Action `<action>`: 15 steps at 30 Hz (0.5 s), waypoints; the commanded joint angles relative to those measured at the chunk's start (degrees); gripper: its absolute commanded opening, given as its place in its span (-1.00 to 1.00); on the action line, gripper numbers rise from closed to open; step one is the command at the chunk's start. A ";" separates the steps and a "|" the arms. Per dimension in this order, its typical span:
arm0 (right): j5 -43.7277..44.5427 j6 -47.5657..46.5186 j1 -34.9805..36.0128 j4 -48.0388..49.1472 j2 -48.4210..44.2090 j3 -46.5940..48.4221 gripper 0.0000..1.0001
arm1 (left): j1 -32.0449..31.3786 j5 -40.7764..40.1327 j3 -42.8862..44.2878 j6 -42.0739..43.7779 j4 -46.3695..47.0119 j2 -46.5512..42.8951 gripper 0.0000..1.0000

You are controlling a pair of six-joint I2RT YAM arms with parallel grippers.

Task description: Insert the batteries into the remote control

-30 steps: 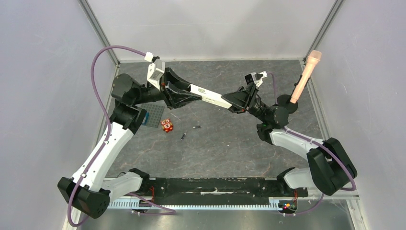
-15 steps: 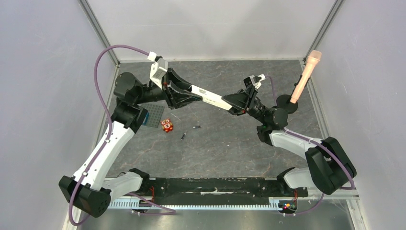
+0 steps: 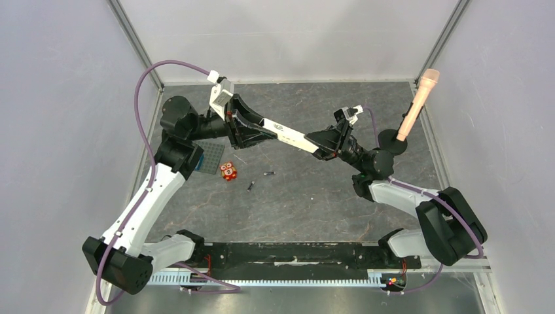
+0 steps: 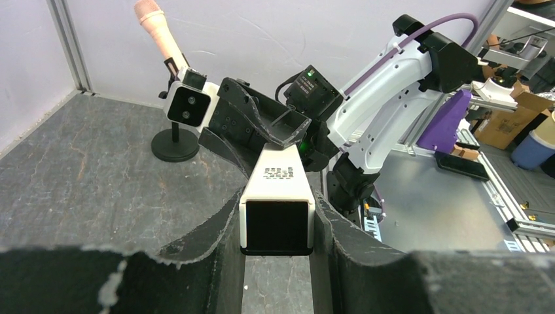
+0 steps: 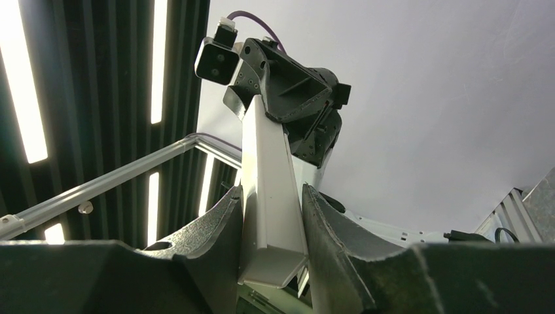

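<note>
Remote control [image 3: 288, 135] is being held in the air above the table [image 3: 307, 209], and it is being spanned between the two arms as a white bar. One end is being pinched by the left gripper [image 4: 277, 219]. Its fingers [image 4: 219, 242] are being pressed against the two long sides, and the dark end face is being turned toward the left wrist camera. The opposite end is being clamped by the right gripper [image 5: 271, 226] in the same way, with one finger on each flank. From that wrist the bar is being seen running upward to the other gripper, so it is being carried tilted. The two batteries [image 3: 268, 174] are being shown lying on the table nearer the arm bases, close to each other and well apart from both grippers and the remote. Just beside them, a red-orange toy [image 3: 228, 171] and a grey studded plate [image 3: 211, 159] are being seen, and a pink microphone [image 3: 419, 101] is being propped at the far right corner.
</note>
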 commanded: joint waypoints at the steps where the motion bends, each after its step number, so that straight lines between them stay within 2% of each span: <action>1: -3.40 -0.87 -1.73 12.37 -1.22 -2.46 -0.49 | 3.92 -7.14 2.65 1.55 6.30 -2.62 -0.96; 7: -4.59 -3.97 -1.71 7.06 -2.05 0.35 -0.31 | 3.91 -4.77 2.60 -0.14 6.86 -1.47 -0.96; 15: -5.82 -8.81 -1.73 -1.19 -3.82 2.05 0.16 | 3.91 -4.37 2.29 -0.30 7.08 -1.21 -0.96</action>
